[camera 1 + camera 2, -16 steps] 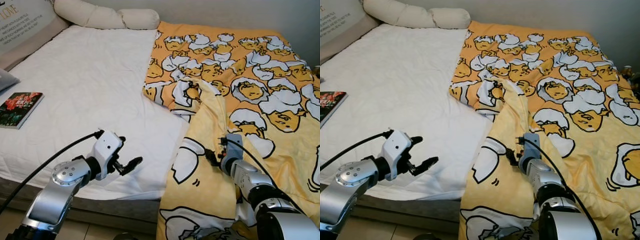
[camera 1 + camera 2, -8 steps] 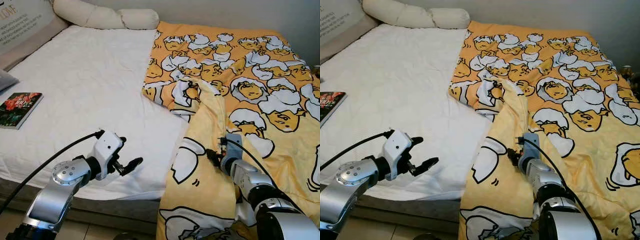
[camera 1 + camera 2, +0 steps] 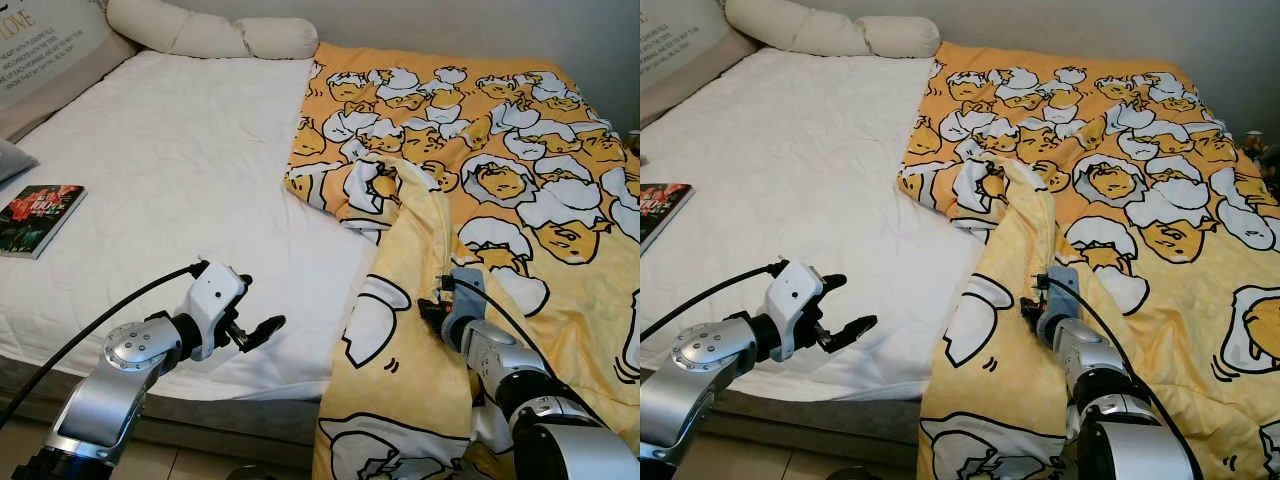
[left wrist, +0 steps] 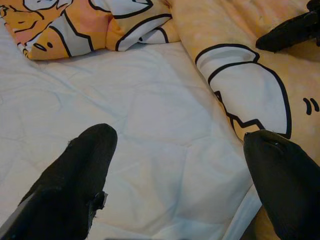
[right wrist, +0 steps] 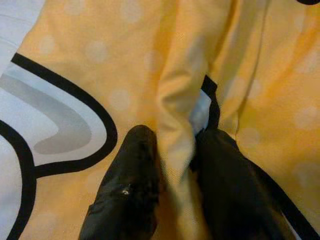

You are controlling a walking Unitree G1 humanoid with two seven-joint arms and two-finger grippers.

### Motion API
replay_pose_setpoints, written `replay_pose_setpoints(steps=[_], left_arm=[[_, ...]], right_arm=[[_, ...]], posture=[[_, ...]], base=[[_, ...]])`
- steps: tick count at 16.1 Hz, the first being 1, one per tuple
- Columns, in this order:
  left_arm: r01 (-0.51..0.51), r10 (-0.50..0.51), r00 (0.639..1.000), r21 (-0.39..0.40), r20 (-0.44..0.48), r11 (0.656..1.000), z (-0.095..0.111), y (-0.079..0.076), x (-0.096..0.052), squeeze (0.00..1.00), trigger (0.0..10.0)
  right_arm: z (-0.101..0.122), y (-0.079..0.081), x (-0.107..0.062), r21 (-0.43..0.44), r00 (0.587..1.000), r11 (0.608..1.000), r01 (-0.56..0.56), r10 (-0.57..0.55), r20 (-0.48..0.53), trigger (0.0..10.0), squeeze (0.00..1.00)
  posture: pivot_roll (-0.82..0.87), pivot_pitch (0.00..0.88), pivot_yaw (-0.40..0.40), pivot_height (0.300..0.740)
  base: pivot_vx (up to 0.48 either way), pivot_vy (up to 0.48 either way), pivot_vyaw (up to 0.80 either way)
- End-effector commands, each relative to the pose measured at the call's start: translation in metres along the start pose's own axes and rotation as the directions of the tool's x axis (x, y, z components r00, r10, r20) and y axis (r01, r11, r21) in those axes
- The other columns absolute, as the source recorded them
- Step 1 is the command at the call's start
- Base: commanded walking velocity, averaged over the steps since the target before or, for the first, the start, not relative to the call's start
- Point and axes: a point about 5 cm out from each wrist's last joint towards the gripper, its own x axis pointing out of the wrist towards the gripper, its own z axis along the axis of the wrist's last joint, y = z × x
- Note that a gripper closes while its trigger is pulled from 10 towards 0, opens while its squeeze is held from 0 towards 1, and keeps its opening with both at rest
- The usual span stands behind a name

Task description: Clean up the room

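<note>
"LOVE" on the pillow point(image 3: 45, 50)

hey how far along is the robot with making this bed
Done: little; the yellow cartoon-print blanket covers just one side of the white quilted mattress. In hand: the right gripper is shut on a raised fold of that blanket, while the left gripper hovers open above the mattress edge. Left: spreading the blanket across the bare half, and dealing with the red-and-black book lying on the mattress.

Head eyes look down the bed point(image 3: 180, 180) from its foot; wrist cameras peer closely past their jaws at the mostly bare mattress (left) and the yellow blanket point(image 4: 240, 75) (right).
</note>
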Motion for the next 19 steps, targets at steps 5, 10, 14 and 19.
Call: replay_pose_setpoints(steps=[5,10,14,19], left_arm=[[0.015,-0.015,1.000,0.019,-0.002,1.000,0.001,-0.001,0.002,0.77,10.0],[0.012,-0.012,1.000,0.019,0.002,1.000,0.001,0.000,0.002,0.77,10.0],[0.002,-0.002,1.000,0.016,-0.003,1.000,-0.001,0.001,-0.002,0.77,10.0],[-0.039,0.039,0.998,0.006,-0.058,0.999,-0.012,0.006,-0.026,0.78,10.0]], right_arm=[[0.008,0.000,0.000,-0.007,0.999,0.999,-0.031,0.031,0.022,0.0,0.00],[0.023,0.032,0.001,-0.123,0.950,0.948,-0.293,0.303,0.071,0.0,0.00],[0.043,0.112,-0.021,-0.357,0.608,0.572,-0.739,0.794,0.012,0.0,0.00],[0.037,0.169,-0.057,-0.468,0.247,0.101,-0.878,0.932,-0.264,0.0,0.00]], posture=[[0.11,0.000,0.010,0.740],[0.11,0.000,0.007,0.740],[0.13,0.000,-0.004,0.740],[0.19,0.000,-0.026,0.740]], base=[[0.000,0.000,0.00],[0.000,0.000,0.00],[0.000,0.000,0.00],[0.000,0.000,0.00]])
